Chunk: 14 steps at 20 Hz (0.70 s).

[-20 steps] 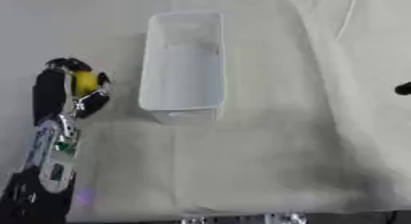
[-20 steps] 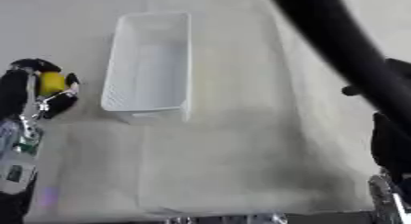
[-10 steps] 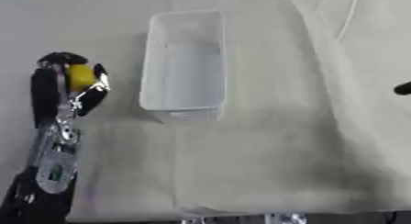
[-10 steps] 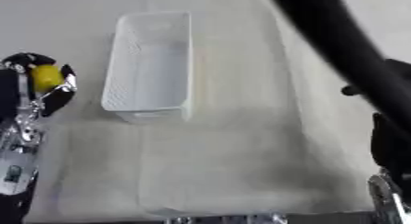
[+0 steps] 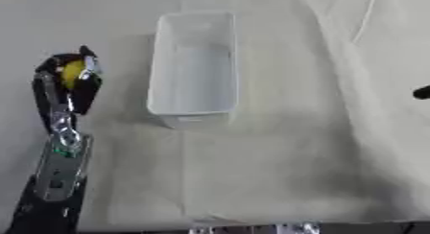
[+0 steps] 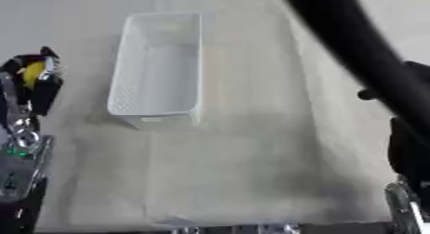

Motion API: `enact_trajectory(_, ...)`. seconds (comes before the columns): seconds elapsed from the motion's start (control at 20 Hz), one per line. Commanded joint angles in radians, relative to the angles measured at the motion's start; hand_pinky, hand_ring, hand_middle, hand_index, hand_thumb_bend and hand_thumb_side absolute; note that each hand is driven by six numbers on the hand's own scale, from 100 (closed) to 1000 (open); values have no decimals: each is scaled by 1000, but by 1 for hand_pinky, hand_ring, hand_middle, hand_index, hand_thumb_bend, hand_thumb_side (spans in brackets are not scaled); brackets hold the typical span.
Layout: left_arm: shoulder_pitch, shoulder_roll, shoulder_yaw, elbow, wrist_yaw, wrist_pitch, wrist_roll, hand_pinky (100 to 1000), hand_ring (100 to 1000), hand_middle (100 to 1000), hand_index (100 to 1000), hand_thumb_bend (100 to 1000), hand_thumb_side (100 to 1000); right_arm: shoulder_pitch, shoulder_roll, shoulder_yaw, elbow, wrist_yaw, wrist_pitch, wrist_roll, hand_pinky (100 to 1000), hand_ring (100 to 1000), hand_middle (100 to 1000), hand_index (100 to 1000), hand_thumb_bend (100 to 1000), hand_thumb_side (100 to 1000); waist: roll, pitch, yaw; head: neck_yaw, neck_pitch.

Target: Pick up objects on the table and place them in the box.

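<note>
- Now, the left hand [image 5: 69, 79] shows at the left of the scene, its black fingers curled round a small yellow object [image 5: 72, 71]; the arm runs up from the near left corner.
- Held object sits left of the box [image 5: 193, 70] and apart from it, level with the box's middle; it is clear of the cloth.
- White box stands lengthwise, near to far, on a pale cloth [image 5: 277, 151]; its side wall is perforated, as the right eye view shows.
- A small pale patch on the box's near end wall may be a label; no writing can be read on it.
- A dark strap or cable crosses the right eye view as a dark band; the state of the right hand cannot be told.
</note>
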Motion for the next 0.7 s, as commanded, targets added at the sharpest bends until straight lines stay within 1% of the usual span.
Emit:
enact_trajectory(0.05,-5,16,-20,-31,275,-53,-35,100,100,100,127,100,672,-8,1,0,-14,-7,-71,74,655,756,867,865,204,904,-6,-16,-1,-3,-5)
enact_trajectory(0.2,-12,27,-53,-79,507,-82,-139,100,100,100,128,100,672,-8,1,0,-14,-10,-71,77,655,757,868,866,205,904,-7,-18,-2,-2,-5)
enact_trajectory(0.3,-14,39,-65,-97,605,-83,-201,100,100,100,128,100,672,-7,1,0,-14,-12,-71,78,655,757,868,866,205,904,-7,-19,-3,-2,-5)
enact_trajectory(0.4,-19,54,-75,-108,669,-76,-259,100,100,100,128,100,672,-6,0,1,-14,-13,-71,80,655,757,867,866,206,905,-6,-21,-5,-6,-5)
enact_trajectory(0.45,-22,64,-79,-109,688,-71,-286,100,100,100,128,100,672,-5,0,2,-14,-14,-71,81,655,757,867,866,206,905,-5,-22,-7,-8,-5)
enact_trajectory(0.55,-36,96,-89,-104,689,-59,-333,100,100,100,128,100,672,-3,-2,3,-14,-15,-70,82,655,757,868,866,210,911,-3,-26,-10,-13,-5)
enact_trajectory(0.7,-75,161,-103,-85,618,-38,-387,100,100,100,128,100,672,0,-6,4,-14,-18,-63,84,655,758,868,867,206,903,5,-35,-15,-18,-5)
